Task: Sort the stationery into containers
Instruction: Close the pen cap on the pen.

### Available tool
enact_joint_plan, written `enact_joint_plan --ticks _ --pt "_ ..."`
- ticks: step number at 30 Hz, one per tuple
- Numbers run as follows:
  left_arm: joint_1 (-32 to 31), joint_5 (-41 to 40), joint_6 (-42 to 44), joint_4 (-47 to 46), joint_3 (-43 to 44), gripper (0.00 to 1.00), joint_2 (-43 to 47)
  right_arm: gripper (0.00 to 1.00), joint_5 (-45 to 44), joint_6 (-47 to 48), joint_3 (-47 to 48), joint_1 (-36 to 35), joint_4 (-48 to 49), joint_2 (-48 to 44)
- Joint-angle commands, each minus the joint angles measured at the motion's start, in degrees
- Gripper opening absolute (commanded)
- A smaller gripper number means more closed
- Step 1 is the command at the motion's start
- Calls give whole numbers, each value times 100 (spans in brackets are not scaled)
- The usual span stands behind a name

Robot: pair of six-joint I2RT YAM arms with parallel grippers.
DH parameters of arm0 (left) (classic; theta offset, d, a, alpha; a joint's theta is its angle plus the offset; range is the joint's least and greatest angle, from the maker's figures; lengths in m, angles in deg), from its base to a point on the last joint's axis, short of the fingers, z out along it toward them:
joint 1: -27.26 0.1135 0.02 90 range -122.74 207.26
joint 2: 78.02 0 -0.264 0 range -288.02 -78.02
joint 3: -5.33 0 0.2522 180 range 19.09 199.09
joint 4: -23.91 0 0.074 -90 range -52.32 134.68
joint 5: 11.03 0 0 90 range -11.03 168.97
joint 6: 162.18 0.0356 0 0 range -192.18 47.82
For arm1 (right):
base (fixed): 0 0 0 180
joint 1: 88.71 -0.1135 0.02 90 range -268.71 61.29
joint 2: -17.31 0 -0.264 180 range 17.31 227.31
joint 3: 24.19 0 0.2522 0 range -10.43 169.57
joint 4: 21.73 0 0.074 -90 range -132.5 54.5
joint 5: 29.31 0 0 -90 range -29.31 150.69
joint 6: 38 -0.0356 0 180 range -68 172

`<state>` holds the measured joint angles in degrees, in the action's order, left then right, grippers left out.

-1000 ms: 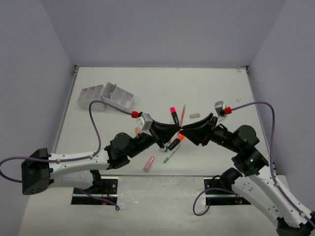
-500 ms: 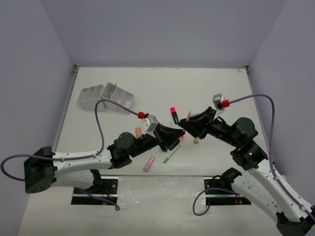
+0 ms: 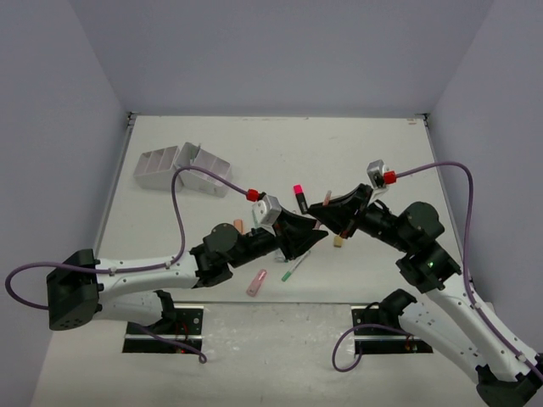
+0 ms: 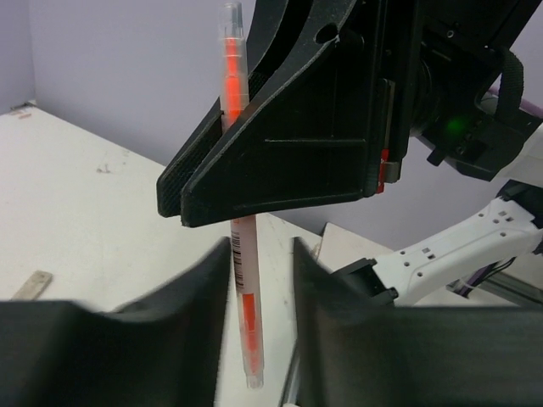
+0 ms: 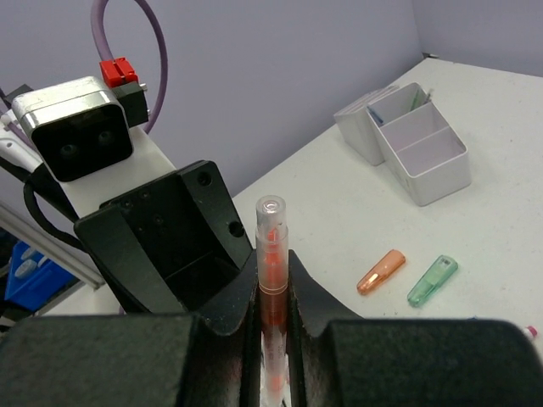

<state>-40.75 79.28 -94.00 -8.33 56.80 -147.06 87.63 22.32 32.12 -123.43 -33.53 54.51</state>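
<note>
The right gripper (image 5: 272, 292) clenches a clear orange pen (image 5: 271, 242), holding it upright above the worktop (image 3: 280, 144). The left gripper (image 4: 259, 263) is released, its jaws parted either side of the pen's lower end.

left claw (image 4: 261, 254): jaws parted, grip released | right claw (image 5: 273, 284): now clamped onto orange pen (image 5: 271, 242)

The organiser (image 3: 202, 176) sits far-left on the table (image 3: 356, 144), the pen (image 5: 271, 254) upright above mid-table, highlighters (image 3: 256, 281) nearer.
</note>
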Motion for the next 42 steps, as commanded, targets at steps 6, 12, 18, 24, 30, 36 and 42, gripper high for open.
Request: enact_joint_plan --ticks 6,12,18,24,30,36,42 --pt "-2 242 108 -75 386 0 -198 8 355 -109 149 -17 287 24" --pt "-2 213 194 167 360 0 -85 45 -8 197 405 -17 -258 -21" --pt "-2 75 101 146 150 0 6 67 -280 548 1058 -17 -924 131" --pt "-2 -3 127 285 194 0 43 67 -494 698 1411 -17 -1255 144" --pt "-2 -4 160 302 226 0 41 44 -652 746 1441 -17 -1342 138" --pt "-2 1 163 288 279 0 48 33 -518 761 1327 -17 -1360 200" --pt "-2 -66 292 411 516 0 78 0 -520 724 1045 -17 -1289 154"
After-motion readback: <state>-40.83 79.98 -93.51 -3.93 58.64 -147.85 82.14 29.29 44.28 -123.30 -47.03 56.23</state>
